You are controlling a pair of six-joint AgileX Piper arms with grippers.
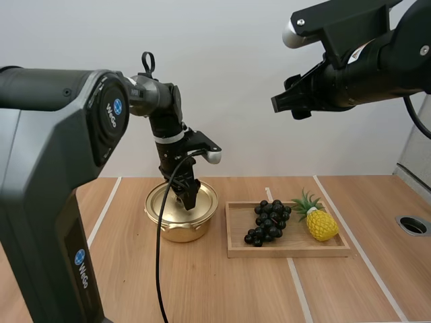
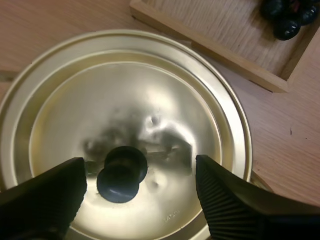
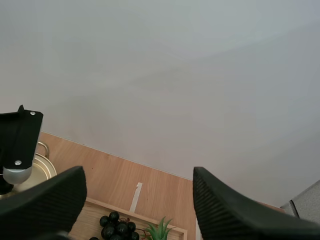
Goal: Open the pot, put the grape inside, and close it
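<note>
Two grippers are at work over a wooden table (image 1: 222,289), and both are open. The left gripper (image 1: 187,195) points down over the golden pot (image 1: 176,227), its tips just above the lid (image 1: 207,196), which sits closed on the pot. Seen from the left wrist, the two black fingers (image 2: 220,200) stand wide apart with their ribbed faces turned to each other. The lid's black knob (image 2: 121,176) lies between them, nearer one finger than the other and pinched by neither. At three o'clock from the pot, just beside it, lies a shallow wooden tray (image 1: 289,251). The grapes (image 1: 267,221), a dark bunch, rest inside the tray toward its nine o'clock end. A toy pineapple (image 1: 320,225) lies at three o'clock from the grapes, close to them, its green leaves turned toward the bunch. The right gripper (image 1: 291,102) hangs high above the table, at about one o'clock from the pot and well apart from everything on the table. Its fingers are spread and hold nothing, and from its wrist the tray and the grapes show far below it.
</note>
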